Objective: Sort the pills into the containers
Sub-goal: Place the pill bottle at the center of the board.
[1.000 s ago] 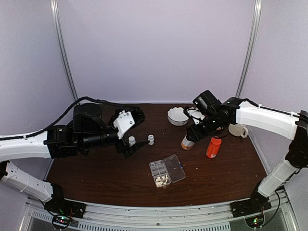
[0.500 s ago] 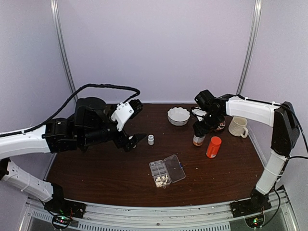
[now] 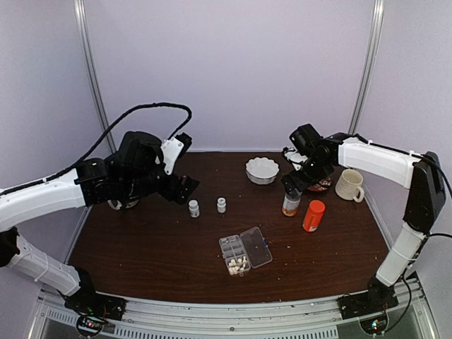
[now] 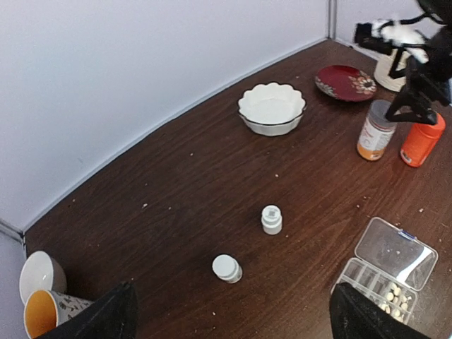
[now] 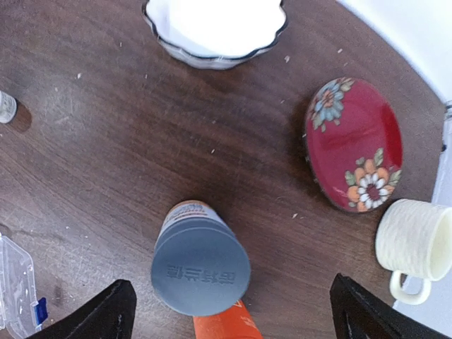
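Brown desk under lilac walls: we judge the sorting only partly done.
Pills cluster in the near cells of the organiser box, lid thrown back; its farther cells look bare; our left hand hangs wide and empty; our right hand gapes wide above the grey-capped bottle, gripping nothing.

Pills lie in the open organiser box near two small white bottles on the brown table.
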Action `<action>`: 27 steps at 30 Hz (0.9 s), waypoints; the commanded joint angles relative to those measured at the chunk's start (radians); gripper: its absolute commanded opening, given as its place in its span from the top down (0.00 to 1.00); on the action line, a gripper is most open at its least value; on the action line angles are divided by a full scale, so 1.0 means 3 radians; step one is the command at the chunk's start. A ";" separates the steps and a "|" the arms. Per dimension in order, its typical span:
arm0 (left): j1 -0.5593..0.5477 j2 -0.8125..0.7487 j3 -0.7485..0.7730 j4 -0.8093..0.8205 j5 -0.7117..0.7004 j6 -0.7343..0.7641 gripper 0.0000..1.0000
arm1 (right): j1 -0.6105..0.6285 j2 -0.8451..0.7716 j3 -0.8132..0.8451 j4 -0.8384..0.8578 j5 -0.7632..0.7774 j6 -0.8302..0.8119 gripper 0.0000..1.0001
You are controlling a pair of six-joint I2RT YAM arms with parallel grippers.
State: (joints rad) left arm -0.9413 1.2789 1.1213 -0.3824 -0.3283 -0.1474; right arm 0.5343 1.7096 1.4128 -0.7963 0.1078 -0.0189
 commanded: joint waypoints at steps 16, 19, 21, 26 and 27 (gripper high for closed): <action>0.0610 0.1028 0.0699 -0.0887 0.0343 -0.0842 0.18 | 0.0188 -0.2019 -0.1367 0.1659 -0.0294 0.0463 0.00; 0.0654 0.1224 0.0832 -0.0935 0.0465 -0.0827 0.20 | 0.0193 -0.2132 -0.1433 0.1630 -0.0586 0.0453 0.01; 0.0678 0.1329 0.0896 -0.0958 0.0510 -0.0806 0.21 | 0.0196 -0.2154 -0.1423 0.1536 -0.0726 0.0448 0.04; 0.0744 0.1586 0.1026 -0.0976 0.0708 -0.0785 0.23 | 0.0208 -0.2166 -0.1391 0.1214 -0.0765 0.0450 0.08; 0.0749 0.1656 0.1076 -0.1016 0.0696 -0.0798 0.23 | 0.0211 -0.2168 -0.1391 0.1153 -0.0731 0.0451 0.08</action>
State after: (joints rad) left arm -0.7307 1.7245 1.3849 -0.6682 -0.1730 -0.3771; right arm 0.5938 1.0676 0.9821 -0.3874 -0.0822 0.1051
